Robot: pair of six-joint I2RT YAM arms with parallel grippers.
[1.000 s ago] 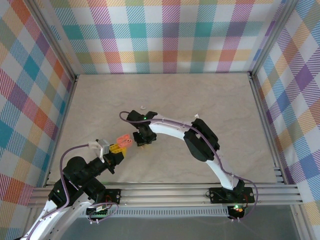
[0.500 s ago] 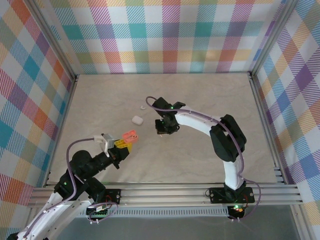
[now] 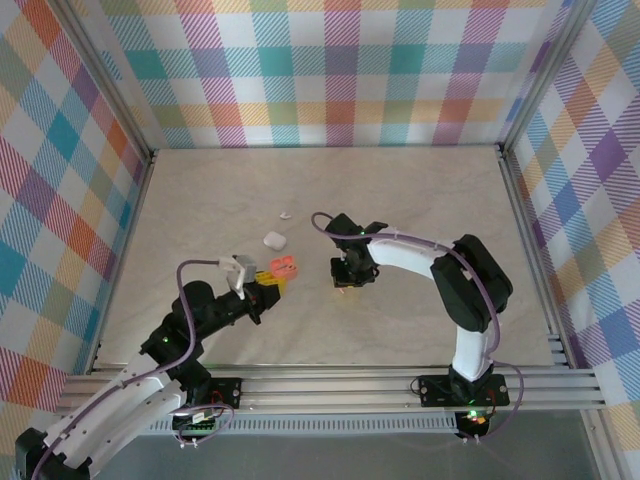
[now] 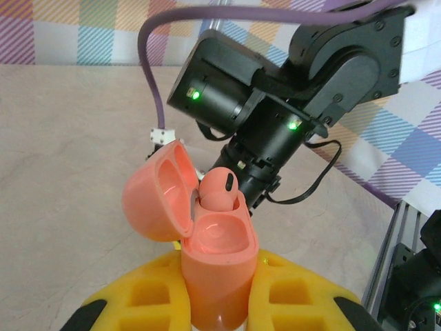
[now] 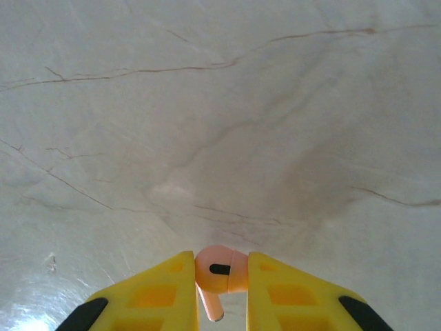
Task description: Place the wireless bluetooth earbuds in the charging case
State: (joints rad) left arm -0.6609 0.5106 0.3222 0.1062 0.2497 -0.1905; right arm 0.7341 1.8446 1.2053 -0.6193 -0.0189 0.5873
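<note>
My left gripper (image 4: 218, 307) is shut on the salmon-pink charging case (image 4: 219, 265), held upright with its lid swung open to the left. One pink earbud (image 4: 220, 190) sits in the case's far slot; the near slot is bare. In the top view the case (image 3: 284, 267) hangs left of centre above the table. My right gripper (image 5: 222, 279) is shut on a second pink earbud (image 5: 219, 269), stem pointing down, above bare table. From above, the right gripper (image 3: 347, 283) stands a short way right of the case.
A closed white case (image 3: 273, 240) lies on the marble table (image 3: 430, 190) just behind the pink case, with a small white earbud (image 3: 285, 215) further back. Checked walls and aluminium rails close in the table on three sides.
The left gripper has carried the open pink case up and to the right, toward the table's middle. The right gripper has swung rightward, then come slightly nearer, uncovering the white case.
</note>
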